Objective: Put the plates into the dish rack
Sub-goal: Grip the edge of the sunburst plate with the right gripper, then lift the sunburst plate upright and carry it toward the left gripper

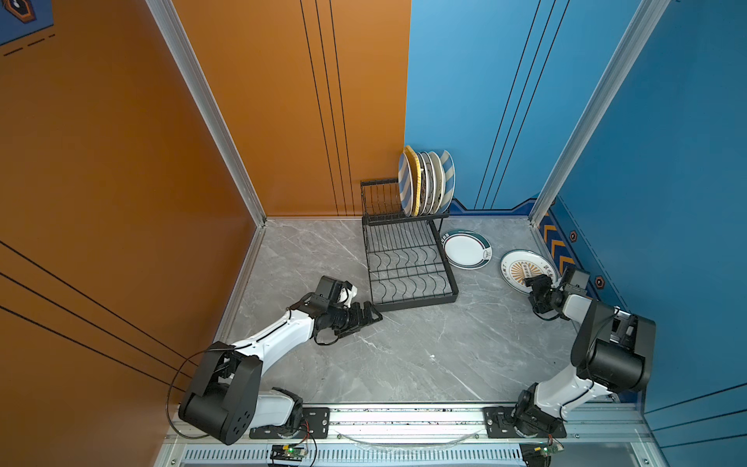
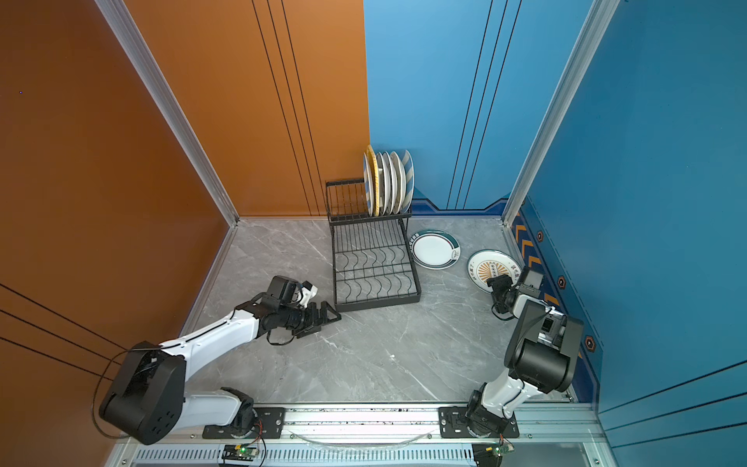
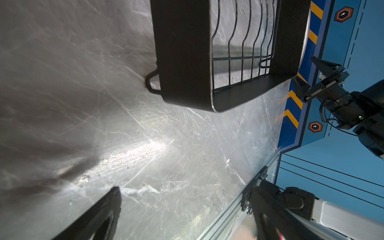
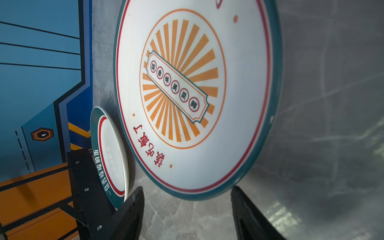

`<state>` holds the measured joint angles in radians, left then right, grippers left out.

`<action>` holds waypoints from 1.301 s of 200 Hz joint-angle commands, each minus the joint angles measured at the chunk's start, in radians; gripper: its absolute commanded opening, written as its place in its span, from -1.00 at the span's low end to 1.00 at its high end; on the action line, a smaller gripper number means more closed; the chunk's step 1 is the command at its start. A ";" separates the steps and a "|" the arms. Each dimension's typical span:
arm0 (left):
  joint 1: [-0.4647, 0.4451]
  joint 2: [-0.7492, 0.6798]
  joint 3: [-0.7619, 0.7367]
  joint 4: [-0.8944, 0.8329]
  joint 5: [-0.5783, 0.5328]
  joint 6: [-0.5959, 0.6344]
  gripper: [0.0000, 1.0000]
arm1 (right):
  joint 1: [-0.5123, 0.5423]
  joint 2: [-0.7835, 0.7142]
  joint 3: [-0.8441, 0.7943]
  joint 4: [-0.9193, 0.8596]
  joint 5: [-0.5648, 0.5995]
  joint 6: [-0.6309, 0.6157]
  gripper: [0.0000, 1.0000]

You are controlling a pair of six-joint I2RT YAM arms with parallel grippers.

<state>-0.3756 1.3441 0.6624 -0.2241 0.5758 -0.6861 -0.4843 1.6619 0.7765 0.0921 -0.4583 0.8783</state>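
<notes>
Two plates (image 1: 466,249) lie on the worktop (image 1: 404,356) — right gripper (image 4: 187,190), fingers (image 4: 133,209) spread, faces the sunburst plate (image 4: 187,93); next, pinch its rim. Left gripper (image 1: 368,321) spread, empty.

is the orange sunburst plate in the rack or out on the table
Out. The sunburst plate lies flat on the table, to the right of the dish rack.

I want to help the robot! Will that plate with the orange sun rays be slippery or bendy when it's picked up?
Probably stiff: the sunburst plate keeps a round shape. Likely slippery: its rim looks glossy. It lies flat on the table, so a push should slide it, not roll it.
</notes>
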 commanded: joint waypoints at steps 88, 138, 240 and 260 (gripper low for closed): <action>-0.003 0.029 0.041 0.016 -0.023 -0.011 0.96 | -0.020 0.124 -0.065 0.251 -0.033 0.171 -0.09; -0.002 0.029 0.043 0.016 -0.026 -0.015 0.96 | -0.023 0.188 -0.110 0.373 -0.035 0.252 -0.60; 0.000 0.026 0.057 0.005 -0.020 -0.009 0.96 | -0.030 0.179 -0.127 0.439 -0.055 0.305 -1.00; 0.002 0.023 0.064 -0.003 -0.019 -0.003 0.96 | -0.030 0.140 -0.123 0.422 -0.070 0.297 -1.00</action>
<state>-0.3752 1.3689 0.6907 -0.2062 0.5686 -0.7002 -0.5091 1.8347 0.6697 0.5682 -0.5240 1.1839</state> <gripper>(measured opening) 0.981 0.073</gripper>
